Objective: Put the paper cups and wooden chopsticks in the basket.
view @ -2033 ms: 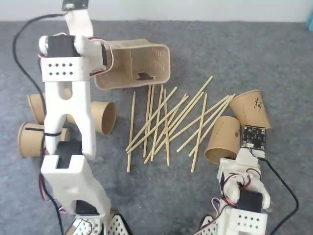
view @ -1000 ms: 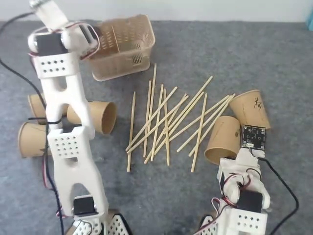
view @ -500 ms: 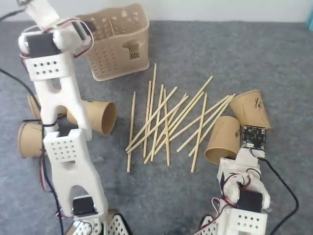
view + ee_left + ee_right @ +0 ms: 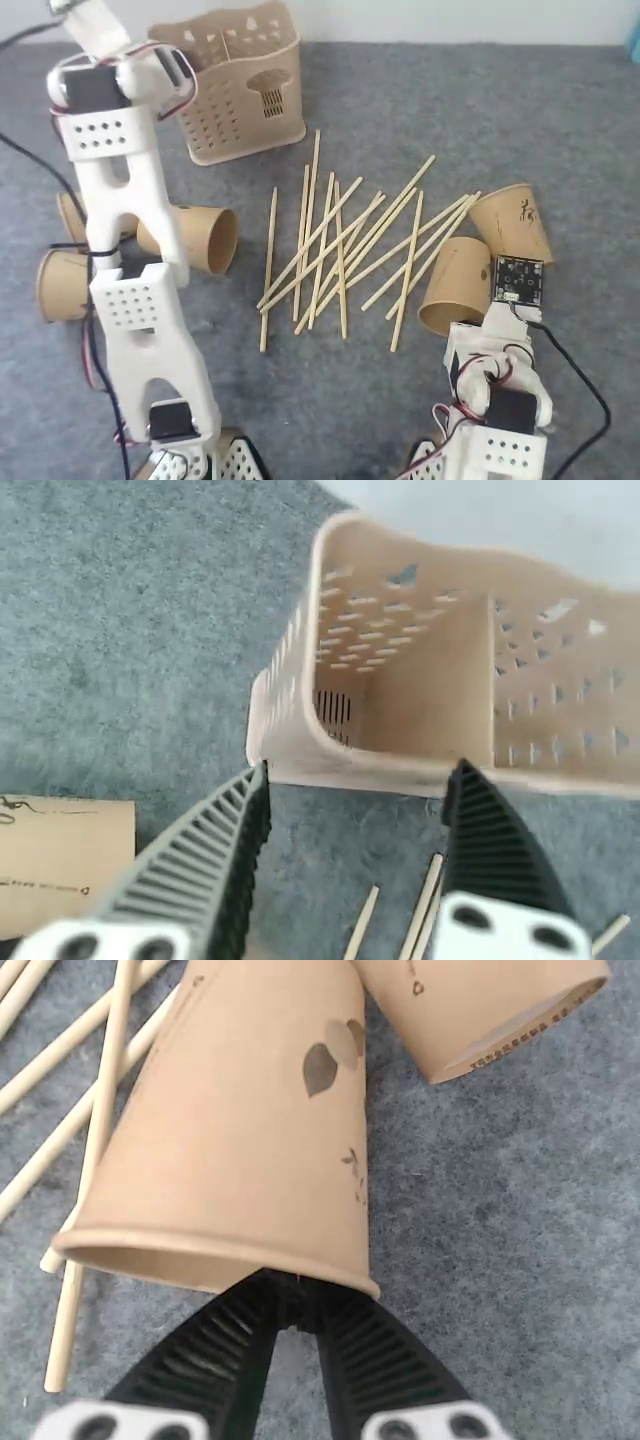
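The beige slotted basket (image 4: 240, 85) stands nearly upright at the back left, its mouth facing up. My left gripper (image 4: 180, 72) is at its left side. In the left wrist view that gripper (image 4: 358, 780) is open, its fingers spread just short of the basket (image 4: 400, 680) rim. Several wooden chopsticks (image 4: 340, 245) lie fanned in the middle. Three paper cups (image 4: 195, 238) lie on their sides at the left, two more (image 4: 455, 285) at the right. My right gripper (image 4: 290, 1305) is shut, its tips at the rim of the nearer right cup (image 4: 240, 1150).
Grey carpet covers the table. The left arm's white links (image 4: 130, 300) stretch over the left cups. The second right cup (image 4: 512, 222) touches the chopstick ends. The right arm's base (image 4: 500, 420) sits at the front right.
The basket went from lying on its side to standing nearly upright, shifting toward the back left as the left arm swung up and back. The right arm has not moved.
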Motion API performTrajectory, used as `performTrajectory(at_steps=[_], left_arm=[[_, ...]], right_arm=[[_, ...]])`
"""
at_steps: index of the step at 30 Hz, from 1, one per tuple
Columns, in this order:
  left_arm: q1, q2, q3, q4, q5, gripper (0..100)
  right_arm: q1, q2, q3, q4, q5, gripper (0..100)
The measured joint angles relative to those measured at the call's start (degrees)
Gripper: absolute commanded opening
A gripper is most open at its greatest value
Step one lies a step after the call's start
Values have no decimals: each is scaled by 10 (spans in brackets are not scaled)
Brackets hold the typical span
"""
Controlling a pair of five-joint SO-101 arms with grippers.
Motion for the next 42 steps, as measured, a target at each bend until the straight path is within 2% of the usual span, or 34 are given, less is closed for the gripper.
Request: performTrajectory(at_steps=[7, 14, 18, 19, 23, 30, 42], left_arm=[[-24, 41, 13, -70, 4, 178], [-17, 85, -5, -82, -1, 165], [3, 104, -6, -82, -2, 9], [9, 108, -6, -81, -3, 5], [29, 110, -7, -62, -5, 11], [69, 110, -38, 4, -62, 11], [83, 111, -33, 10, -103, 11]], right_arm=[[0, 0, 0, 0, 0, 17], [0, 0, 0, 0, 0, 17], [0, 0, 0, 0, 0, 17], [0, 0, 0, 0, 0, 17], [0, 0, 0, 0, 0, 17], [0, 0, 0, 0, 0, 17], [0, 0, 0, 0, 0, 17]])
